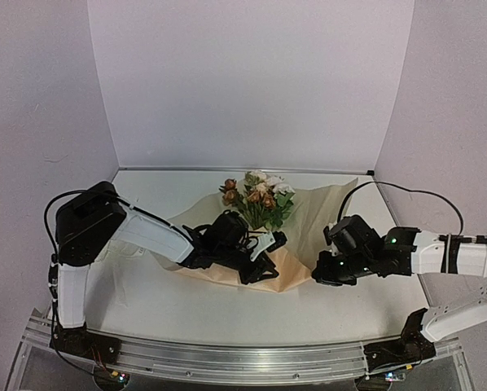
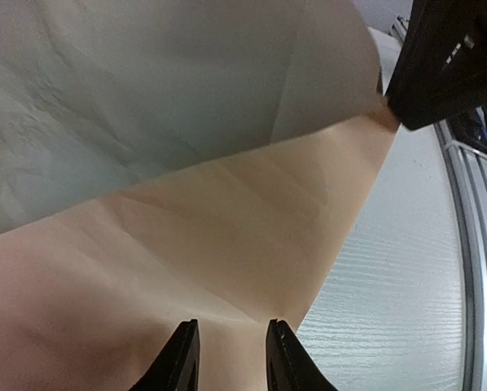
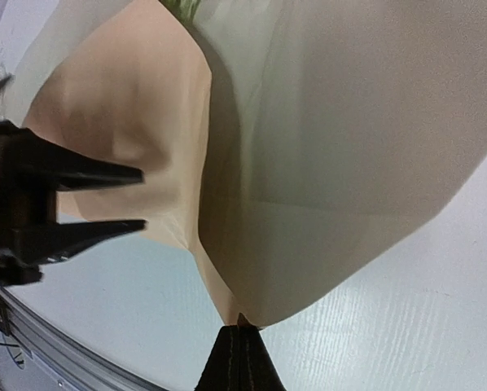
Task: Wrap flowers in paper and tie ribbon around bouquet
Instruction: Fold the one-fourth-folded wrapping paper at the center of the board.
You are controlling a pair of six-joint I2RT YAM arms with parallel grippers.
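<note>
On the worktop (image 1: 186, 301), the flowers (image 1: 258, 195) are laid on the half-folded paper (image 1: 309, 216), its corner seemingly pinched in the closed right pincer (image 3: 239, 330); the left pincer (image 2: 231, 326) is narrowly parted. Wrapping and tying remain undone.

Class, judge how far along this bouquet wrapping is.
Done: flowers lie on the paper. In hand: paper partly folded; right tool pinches its corner, left tool open over it. Left: closing the cone, tying; pale ribbon lies on the table at the left.
</note>
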